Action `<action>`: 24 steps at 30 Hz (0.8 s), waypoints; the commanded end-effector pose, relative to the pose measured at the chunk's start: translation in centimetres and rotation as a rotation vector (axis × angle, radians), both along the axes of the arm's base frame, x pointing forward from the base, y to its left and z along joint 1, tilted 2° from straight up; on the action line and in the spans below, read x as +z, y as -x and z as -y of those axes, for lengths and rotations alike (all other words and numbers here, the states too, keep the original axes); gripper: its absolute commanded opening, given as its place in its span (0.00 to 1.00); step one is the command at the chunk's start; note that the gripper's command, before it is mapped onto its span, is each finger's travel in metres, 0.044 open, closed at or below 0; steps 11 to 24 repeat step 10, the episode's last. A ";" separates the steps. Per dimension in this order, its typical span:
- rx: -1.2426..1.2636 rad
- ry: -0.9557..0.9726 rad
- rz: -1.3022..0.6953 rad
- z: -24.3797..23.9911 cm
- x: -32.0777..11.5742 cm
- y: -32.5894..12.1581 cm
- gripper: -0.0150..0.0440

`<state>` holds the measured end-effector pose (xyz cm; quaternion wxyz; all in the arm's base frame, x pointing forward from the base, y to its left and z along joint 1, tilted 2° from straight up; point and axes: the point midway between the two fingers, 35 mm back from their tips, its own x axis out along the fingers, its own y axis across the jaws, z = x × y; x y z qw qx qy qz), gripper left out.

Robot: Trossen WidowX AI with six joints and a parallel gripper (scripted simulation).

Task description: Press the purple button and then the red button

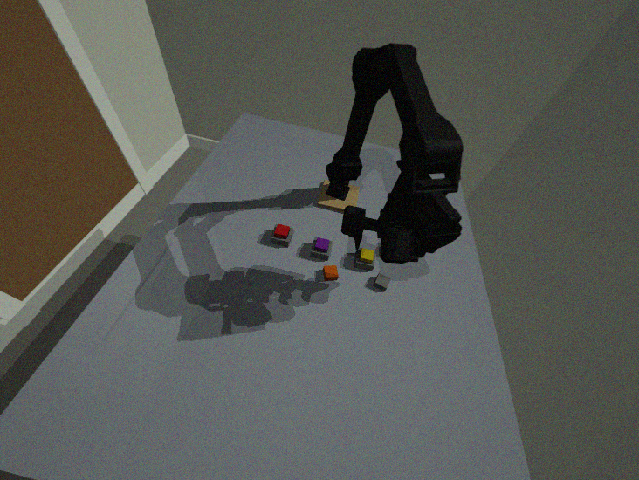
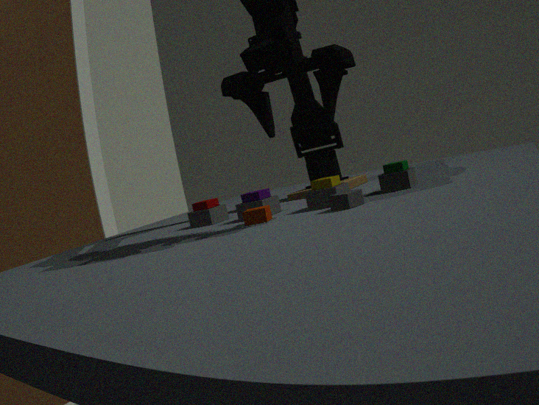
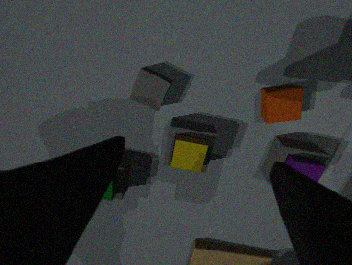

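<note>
The purple button (image 1: 322,244) (image 2: 255,195) (image 3: 309,167) stands on its grey base, its cap raised; a fingertip partly covers it in the wrist view. The red button (image 1: 282,230) (image 2: 205,204) is left of it in the top and exterior views, its cap also raised, and is out of the wrist view. My gripper (image 2: 303,127) (image 3: 197,156) is wide open and empty. It hangs above the buttons, touching none of them. In the wrist view the yellow button lies between its fingertips.
The yellow button (image 1: 367,255) (image 2: 325,182) and green button (image 2: 395,166) (image 3: 108,191) are to the right of the purple one. An orange block (image 1: 330,272) (image 2: 258,216) (image 3: 281,104) and a grey block (image 1: 381,282) (image 2: 347,200) (image 3: 151,88) lie near them. A wooden plate (image 1: 349,204) is at the arm's base.
</note>
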<state>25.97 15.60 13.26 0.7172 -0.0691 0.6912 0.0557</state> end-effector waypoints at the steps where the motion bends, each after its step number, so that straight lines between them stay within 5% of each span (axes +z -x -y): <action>1: -0.016 -0.004 -0.013 -5.6 0.9 2.9 0.93; 24: -0.027 -0.002 -0.019 -8.4 1.4 5.1 0.93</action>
